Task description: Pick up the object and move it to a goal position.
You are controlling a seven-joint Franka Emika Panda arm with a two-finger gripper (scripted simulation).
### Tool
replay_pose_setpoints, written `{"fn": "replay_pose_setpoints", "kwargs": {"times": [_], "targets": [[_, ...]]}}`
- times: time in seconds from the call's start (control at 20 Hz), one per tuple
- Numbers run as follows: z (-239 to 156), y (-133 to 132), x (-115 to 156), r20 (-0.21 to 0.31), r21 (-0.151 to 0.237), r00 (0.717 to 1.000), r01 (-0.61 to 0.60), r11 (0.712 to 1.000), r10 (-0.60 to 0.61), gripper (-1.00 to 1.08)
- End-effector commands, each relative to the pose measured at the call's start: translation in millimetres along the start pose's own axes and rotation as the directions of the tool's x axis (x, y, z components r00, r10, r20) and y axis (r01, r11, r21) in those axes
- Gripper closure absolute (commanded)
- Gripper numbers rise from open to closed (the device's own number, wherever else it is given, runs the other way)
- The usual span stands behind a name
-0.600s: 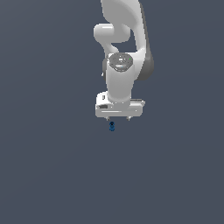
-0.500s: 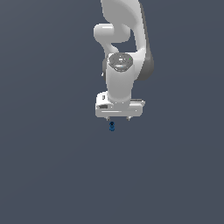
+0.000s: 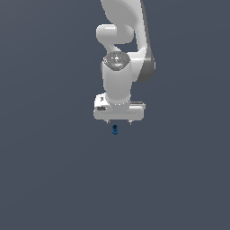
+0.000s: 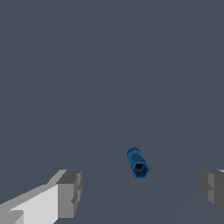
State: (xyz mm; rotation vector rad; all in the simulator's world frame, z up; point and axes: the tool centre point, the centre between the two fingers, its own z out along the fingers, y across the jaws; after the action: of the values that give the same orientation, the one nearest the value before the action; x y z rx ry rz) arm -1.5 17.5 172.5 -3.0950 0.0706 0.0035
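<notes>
Grey finger pads frame the wrist view on either side, set wide apart with nothing between them but bare floor, so the gripper is fully spread and holds nothing. Just past the fingertips, and nearer the middle of the gap than either pad, lies the object, a small dark-blue cylinder resting on the flat grey ground; neither pad touches it.

By its look it is stiff and light, tiny against the fingers, and its knobbly sides should give the pads some bite. I judge the best hold to be across its ribbed flanks, with the pads closing squarely so it does not squirt out or roll.

The wrist view shows more clearly the dark hollow in the cylinder's end and the open jaw span. From the exterior view the fingers are mostly hidden under the white hand, yet it shows the object sitting just below it.
</notes>
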Motion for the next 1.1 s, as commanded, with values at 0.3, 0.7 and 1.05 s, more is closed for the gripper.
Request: {"fn": "replay_pose_setpoints", "kwargs": {"times": [0.3,0.7,1.05], "targets": [[7,2,-3,-0.002,-0.002,1.0,-0.02,1.0,0.02,-0.92],[42,12,-20,-0.005,-0.023,0.994,-0.11,0.994,0.109,-0.92],[71,21,-39,-0.011,-0.04,0.982,-0.187,0.982,0.187,-0.92]]}}
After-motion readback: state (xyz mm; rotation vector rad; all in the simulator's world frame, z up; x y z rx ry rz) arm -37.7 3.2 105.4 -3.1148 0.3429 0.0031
